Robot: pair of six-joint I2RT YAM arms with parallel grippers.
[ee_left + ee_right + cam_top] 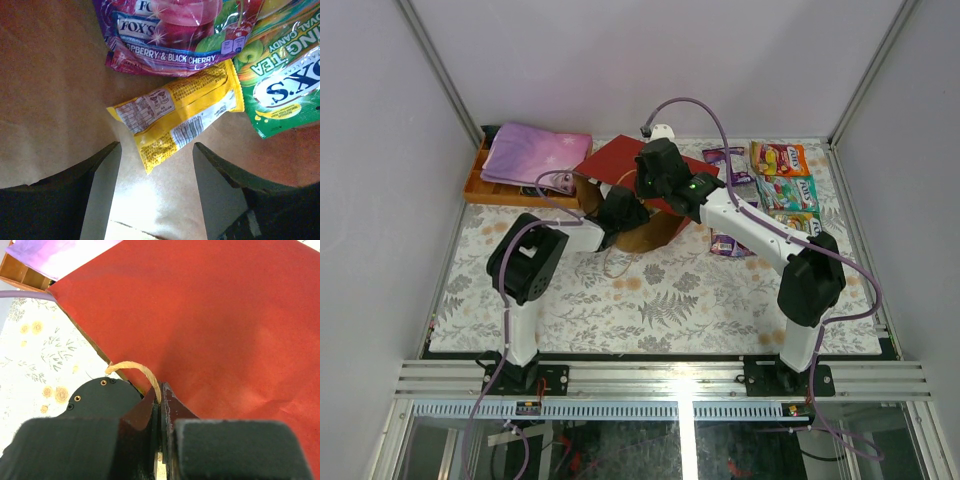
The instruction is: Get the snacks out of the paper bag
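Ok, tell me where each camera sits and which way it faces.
Top: above and behind, looking down at the table; both arms show.
Left wrist: inside the bag, facing a yellow packet; its open left tool shows.
Right wrist: above the bag's red side; right tool, shut on a handle.
Shared: top and right wrist both show the red bag.

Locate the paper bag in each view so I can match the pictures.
Top external: paper bag lies on its side at centre back.
Left wrist: the paper bag fills the frame, brown inside showing.
Right wrist: the paper bag fills the upper right, red outside.
Shared landmark: purple cloth, upper left in top external and right wrist views.
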